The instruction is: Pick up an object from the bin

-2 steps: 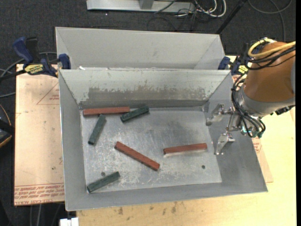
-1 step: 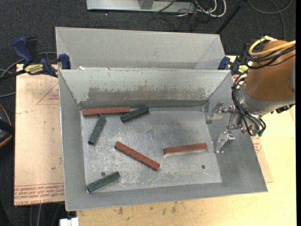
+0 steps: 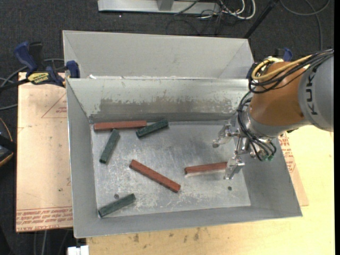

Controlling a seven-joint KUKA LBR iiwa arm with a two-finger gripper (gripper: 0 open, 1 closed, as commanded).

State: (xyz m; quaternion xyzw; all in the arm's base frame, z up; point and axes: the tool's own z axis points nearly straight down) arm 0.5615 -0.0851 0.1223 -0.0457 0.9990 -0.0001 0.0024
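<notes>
Grey arm [image 3: 319,97] casing reads "KU"; the rest is cut off. Jaws stand wide apart, low over the bin's [image 3: 159,57] right side, just beside the right end of a red-brown bar [image 3: 206,169] lying flat. Bin floor scuffed metal; dark carpet [image 3: 48,9] and cables [image 3: 234,1] behind.

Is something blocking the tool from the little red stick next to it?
Nothing visible does. The little red stick lies flat on the bin floor, its right end close beside the tool. The other sticks lie farther left, out of the way.
</notes>
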